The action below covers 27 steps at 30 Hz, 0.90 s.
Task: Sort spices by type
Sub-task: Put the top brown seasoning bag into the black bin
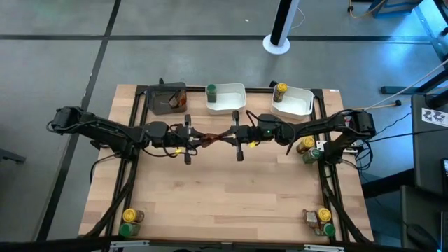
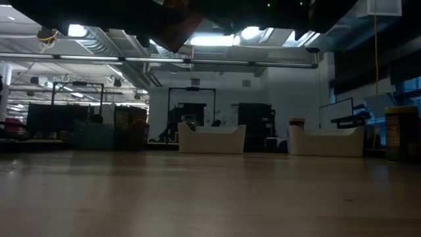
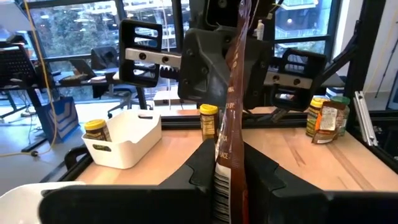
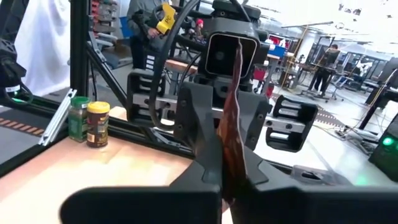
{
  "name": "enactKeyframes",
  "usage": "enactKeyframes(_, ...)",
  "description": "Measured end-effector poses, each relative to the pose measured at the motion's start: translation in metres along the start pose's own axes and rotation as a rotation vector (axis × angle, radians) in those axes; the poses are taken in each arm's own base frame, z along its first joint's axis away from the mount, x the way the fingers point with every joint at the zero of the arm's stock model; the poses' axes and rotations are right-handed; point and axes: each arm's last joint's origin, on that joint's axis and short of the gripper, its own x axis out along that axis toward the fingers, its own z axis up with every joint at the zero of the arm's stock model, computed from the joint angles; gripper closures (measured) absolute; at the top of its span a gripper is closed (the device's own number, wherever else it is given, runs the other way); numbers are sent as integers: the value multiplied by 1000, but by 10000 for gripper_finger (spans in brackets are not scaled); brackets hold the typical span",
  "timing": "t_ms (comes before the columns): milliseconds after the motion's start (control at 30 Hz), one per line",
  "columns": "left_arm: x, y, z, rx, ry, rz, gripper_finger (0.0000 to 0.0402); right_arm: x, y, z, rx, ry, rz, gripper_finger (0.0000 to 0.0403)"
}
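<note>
A flat reddish-brown spice packet (image 1: 213, 136) with a barcode hangs in the air over the table's middle, between both grippers. My left gripper (image 1: 198, 136) is slightly open around its left end and my right gripper (image 1: 229, 135) is shut on its right end. A green-lidded jar (image 1: 211, 89) stands in the middle white tray (image 1: 234, 98). A yellow-lidded jar (image 1: 280, 89) stands at the right white tray (image 1: 294, 103). More jars stand at the right edge (image 1: 308, 148) and at the near corners (image 1: 129, 220) (image 1: 322, 220). My left gripper has the packet's left end (image 3: 227, 149) between its two slightly open fingers (image 3: 202, 163), coming level from the table's left. The packet stands on edge, lifted clear of the table. My right gripper pinches the packet's right end (image 4: 231, 146) between its two fingers (image 4: 202, 152), coming level from the table's right. The packet spans the gap between the two grippers, clear of the table.
A dark tray (image 1: 168, 98) sits at the far left, beside the two white trays along the far edge. Black frame rails (image 1: 323, 133) run along the table's sides. Bare wood (image 1: 224, 196) stretches across the near half of the table. People stand far off in the room.
</note>
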Motion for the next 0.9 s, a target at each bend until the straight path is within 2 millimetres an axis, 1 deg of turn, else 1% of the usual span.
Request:
enactKeyframes(167,0,2,0,-20,-4,14,353,0,0,0,-15,4,-4,399)
enactKeyframes(333,0,7,0,-35,6,44,304,0,0,-2,-23,20,-10,400)
enactKeyframes(433,-1,7,-1,-39,24,44,274,0,-1,-3,-25,39,-45,400)
enactKeyframes(567,-6,8,1,-44,37,43,248,0,-1,-6,-29,75,-70,401)
enactKeyframes(767,-15,8,9,-45,22,35,242,-1,-2,-9,-45,120,-110,402)
enactKeyframes(900,-15,8,9,-55,23,32,245,-2,-5,-9,-45,120,-118,402)
